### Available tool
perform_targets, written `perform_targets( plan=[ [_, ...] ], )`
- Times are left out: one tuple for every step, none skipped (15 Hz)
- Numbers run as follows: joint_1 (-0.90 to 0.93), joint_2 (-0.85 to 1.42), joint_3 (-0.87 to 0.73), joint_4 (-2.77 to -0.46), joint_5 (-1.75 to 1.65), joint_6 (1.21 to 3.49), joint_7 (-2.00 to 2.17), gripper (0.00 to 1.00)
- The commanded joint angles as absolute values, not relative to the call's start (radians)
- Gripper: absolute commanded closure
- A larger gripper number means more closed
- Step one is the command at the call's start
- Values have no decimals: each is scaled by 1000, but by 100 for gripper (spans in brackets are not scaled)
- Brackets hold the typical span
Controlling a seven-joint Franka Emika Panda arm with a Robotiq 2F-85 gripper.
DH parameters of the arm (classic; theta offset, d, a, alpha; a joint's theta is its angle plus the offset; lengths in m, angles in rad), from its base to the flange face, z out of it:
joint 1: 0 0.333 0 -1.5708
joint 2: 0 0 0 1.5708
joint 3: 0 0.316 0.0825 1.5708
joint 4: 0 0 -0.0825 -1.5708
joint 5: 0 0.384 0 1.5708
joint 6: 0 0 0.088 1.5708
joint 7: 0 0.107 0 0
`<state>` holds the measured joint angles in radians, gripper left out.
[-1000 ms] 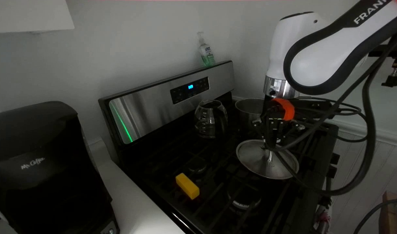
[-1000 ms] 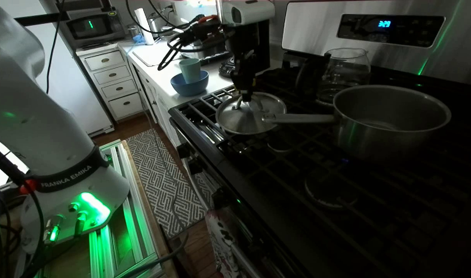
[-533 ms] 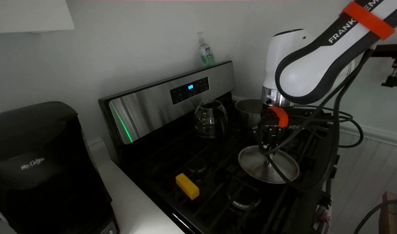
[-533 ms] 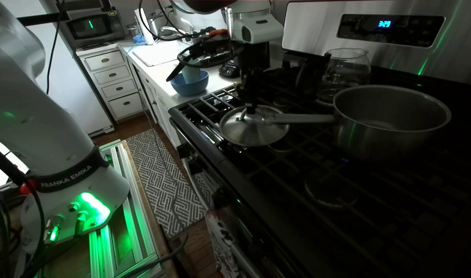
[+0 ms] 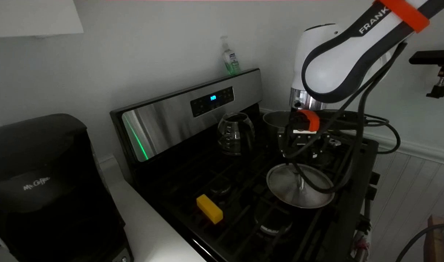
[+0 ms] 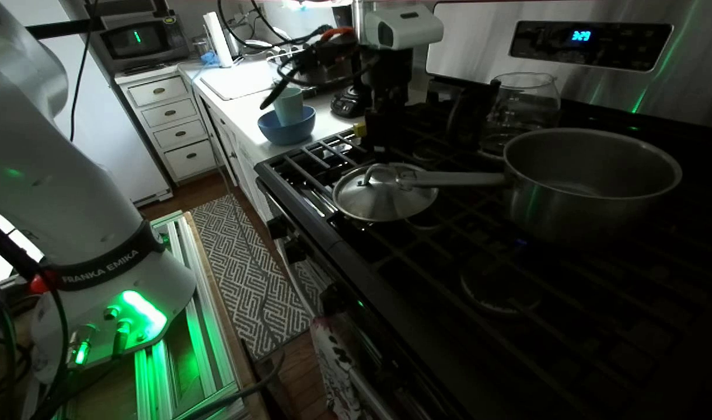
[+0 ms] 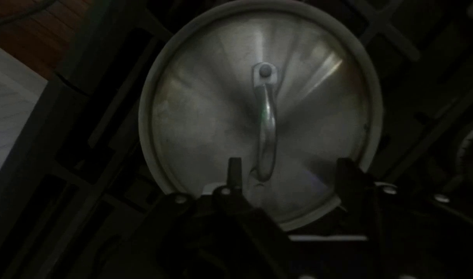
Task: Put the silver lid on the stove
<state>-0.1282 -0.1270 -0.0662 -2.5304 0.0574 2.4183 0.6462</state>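
Observation:
The silver lid [image 7: 205, 120], a shiny round disc with a looped handle [image 7: 267, 128], rests on the grates of the stove [image 6: 356, 268], near its front edge. It shows in both exterior views. My gripper [image 7: 289, 164] stands open above the lid, its fingers [image 7: 234, 172] spread wide, clear of the metal in an exterior view. Seen from the wrist, the near end of the handle shows between the fingertips, with nothing gripped. My hanging cable covers part of the lid [image 5: 300, 196] in an exterior view.
A silver pot [image 6: 566, 216] stands on the stove, its long handle [image 6: 455, 179] crossing in front of the lid in the other exterior view. A glass carafe [image 5: 233, 134] is by the back panel. A yellow block [image 5: 209, 208] lies on the grates. A black coffee maker [image 5: 36, 156] stands beside the stove.
The lid came down onto the grates and has stayed there. My fingers have parted and let go of its handle. The gripper has risen off it over the last half second.

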Motion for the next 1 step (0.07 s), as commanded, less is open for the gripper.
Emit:
perform_targets(
  plan=[
    [-132, -157, -62, -2526, 63, 2402, 634, 22]
  ],
)
